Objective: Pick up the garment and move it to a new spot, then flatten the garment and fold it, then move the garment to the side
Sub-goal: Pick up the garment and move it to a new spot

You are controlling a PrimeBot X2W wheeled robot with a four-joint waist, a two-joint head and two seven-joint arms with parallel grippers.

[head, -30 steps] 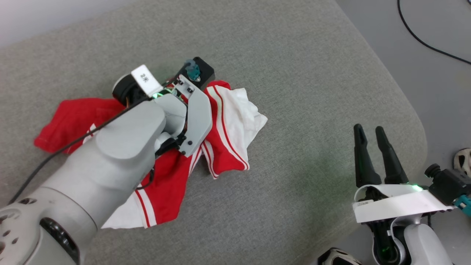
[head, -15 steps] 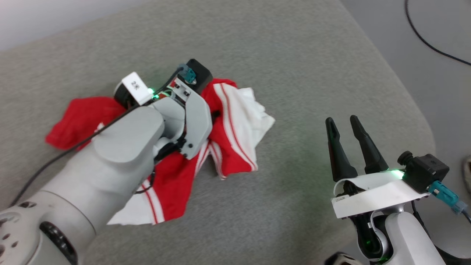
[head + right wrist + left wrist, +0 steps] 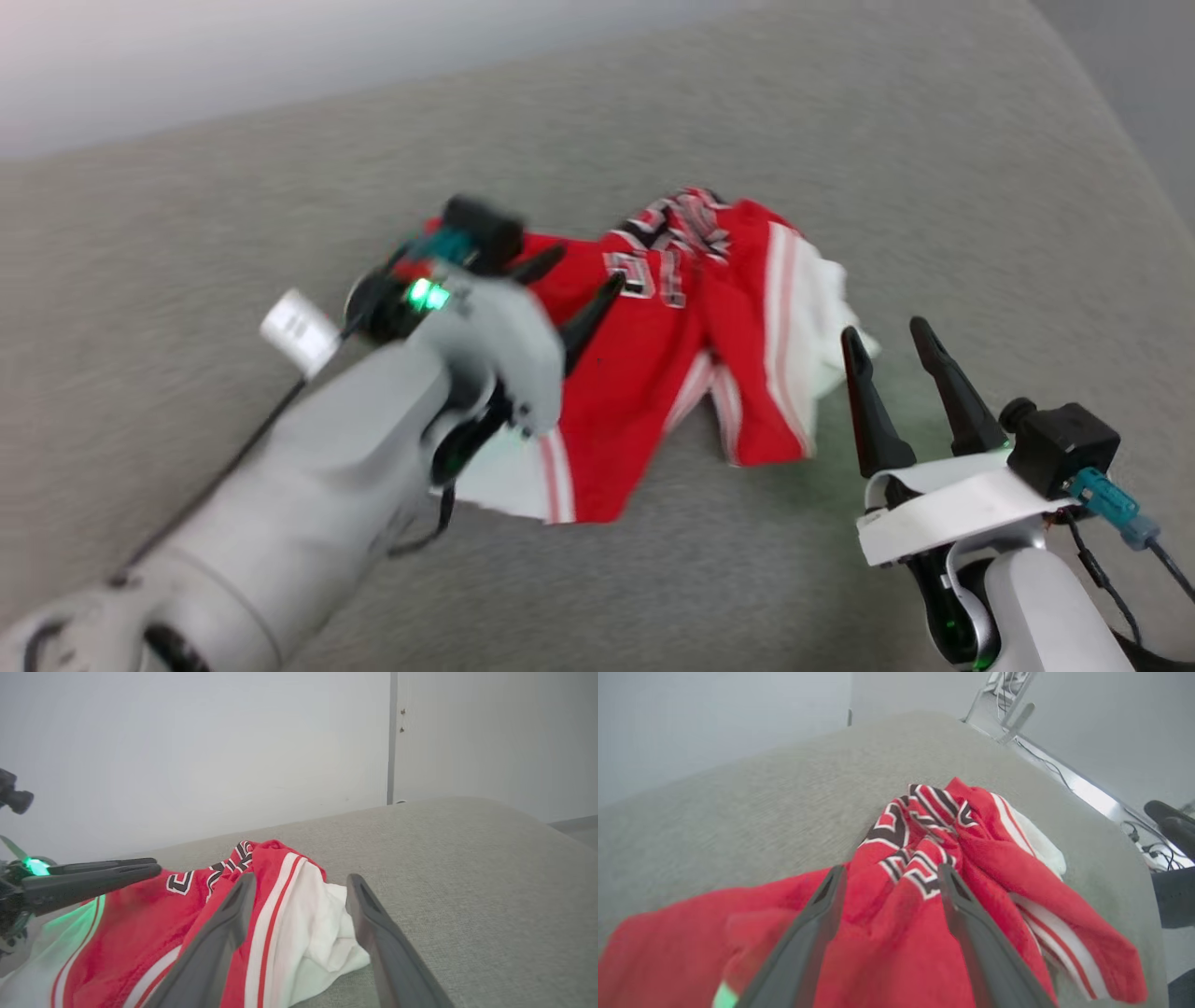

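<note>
The garment (image 3: 691, 364) is a red jersey with white sleeves and black white-edged lettering, lying crumpled on the grey padded surface (image 3: 840, 140). My left gripper (image 3: 583, 275) hovers open over its left part, fingers pointing toward the lettering, nothing between them. From the left wrist, the open left gripper (image 3: 892, 870) sits spread above the red cloth (image 3: 999, 858). My right gripper (image 3: 884, 331) is open just right of the white sleeve. Its wrist view has the right gripper (image 3: 301, 877) framing the white sleeve of the garment (image 3: 140, 919), with the left gripper (image 3: 154, 867) coming in from the left.
The grey surface's rounded corner (image 3: 1102, 103) falls off to the floor (image 3: 1167, 65) at the upper right. A pale wall (image 3: 187, 742) stands behind the surface. In the left wrist view, cables and a light metal frame lie beyond the far edge.
My left gripper has opened, let go of the garment and drawn back from it. The lettering now lies uncovered. The head camera has shifted; the right gripper stands closer to the white sleeve.
</note>
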